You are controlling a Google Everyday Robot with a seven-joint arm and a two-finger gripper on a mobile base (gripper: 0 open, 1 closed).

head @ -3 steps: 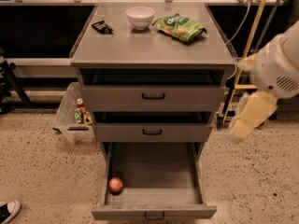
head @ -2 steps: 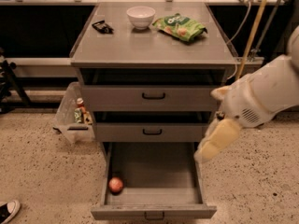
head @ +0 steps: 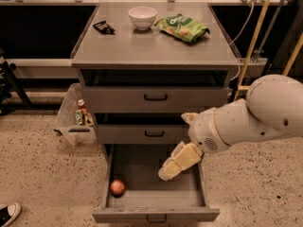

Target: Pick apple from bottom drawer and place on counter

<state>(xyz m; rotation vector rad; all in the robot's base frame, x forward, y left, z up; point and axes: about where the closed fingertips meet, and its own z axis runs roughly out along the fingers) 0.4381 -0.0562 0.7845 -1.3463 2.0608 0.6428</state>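
Gripper [head: 179, 163] has swung in over the last second from up beyond the right side of the bottom drawer [head: 147, 203]. It now hangs over the right half of that open drawer, pointing down-left. It is fully open, and nothing is in its hold. Apple [head: 117, 187] has not moved and lies inside the open drawer at its front-left corner, well apart from the gripper. Desk [head: 142, 48], above the bottom drawer, has a white bowl [head: 142, 17] and a green snack bag [head: 182, 27] at its back. Likely the reach phase, with the grasp not yet done. The gripper probably needs to go further left and down.
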